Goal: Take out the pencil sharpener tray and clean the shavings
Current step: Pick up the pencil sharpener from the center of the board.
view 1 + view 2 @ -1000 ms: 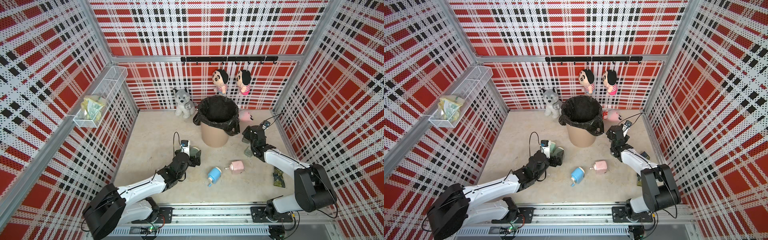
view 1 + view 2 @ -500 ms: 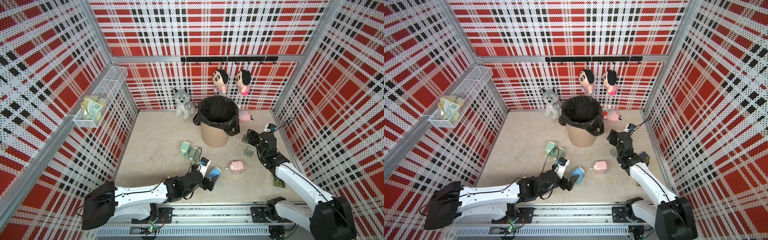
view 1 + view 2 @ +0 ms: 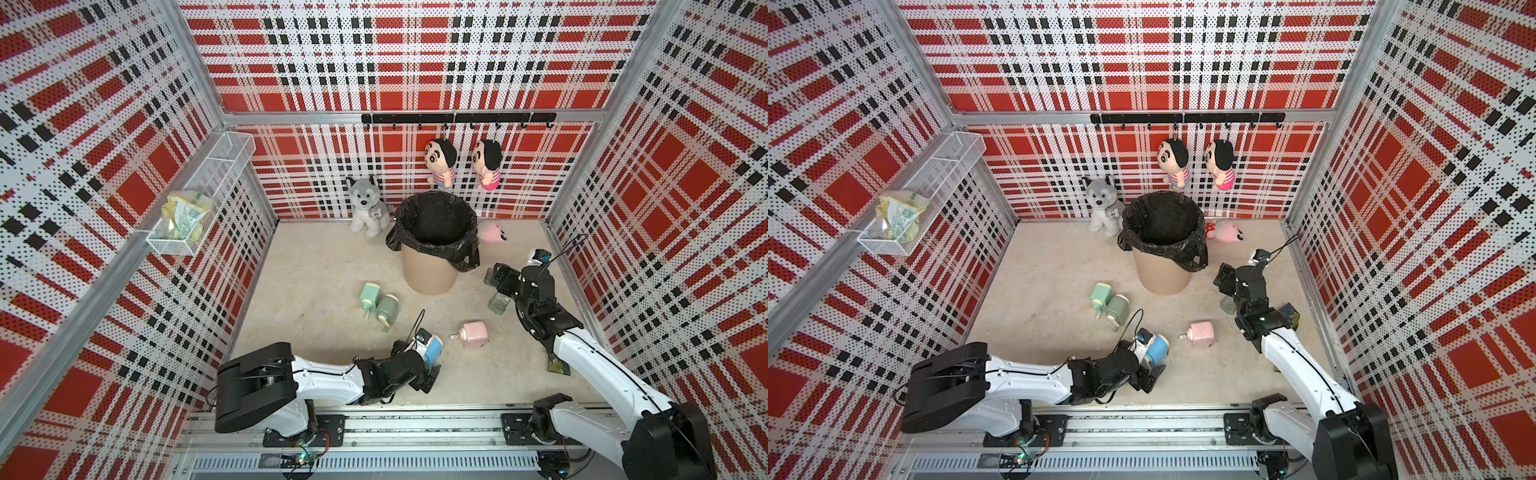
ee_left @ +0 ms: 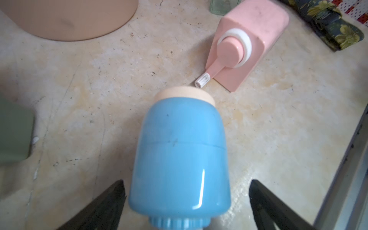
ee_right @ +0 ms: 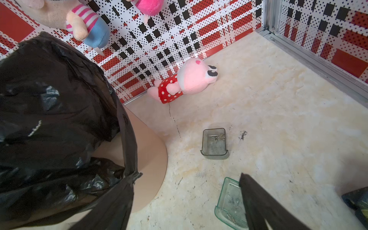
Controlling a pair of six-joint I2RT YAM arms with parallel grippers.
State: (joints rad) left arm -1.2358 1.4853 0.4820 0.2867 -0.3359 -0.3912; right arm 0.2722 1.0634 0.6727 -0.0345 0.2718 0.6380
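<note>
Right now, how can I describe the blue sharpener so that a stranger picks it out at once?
Start at the tan bin with the black bag, then come toward the front rail. The blue sharpener lies on its side between the open fingers of the left claw. It is the only blue one; its neighbours are a pink sharpener and two green sharpeners.

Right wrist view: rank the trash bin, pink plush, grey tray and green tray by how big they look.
1. trash bin
2. pink plush
3. grey tray and green tray: unranked. They look about alike, and the green one is nearer the camera and partly hidden.
</note>
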